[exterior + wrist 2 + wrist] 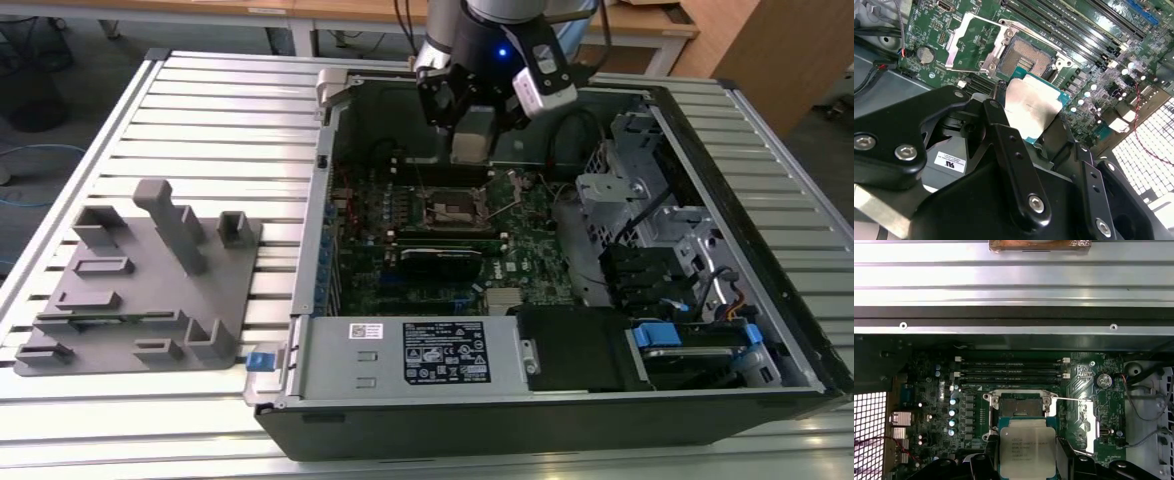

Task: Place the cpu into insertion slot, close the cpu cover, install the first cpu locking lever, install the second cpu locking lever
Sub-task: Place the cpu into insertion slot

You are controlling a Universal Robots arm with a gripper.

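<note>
Now the cpu (1026, 440) hangs above the board, close to the open insertion slot (1021, 407)
The hand (1026, 462) pinches the cpu by two opposite edges, not yet seated. To do this well, I judge: square its corners to the socket frame, lower it flat, release without pressing. Counted: one cpu, one slot, one cpu cover (956, 45), flipped back

Black end effector (1031, 117) with silver screws (906, 152), white label (950, 162).

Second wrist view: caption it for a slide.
End effector holds the cpu near the empty insertion slot, cpu cover swung open.
</note>
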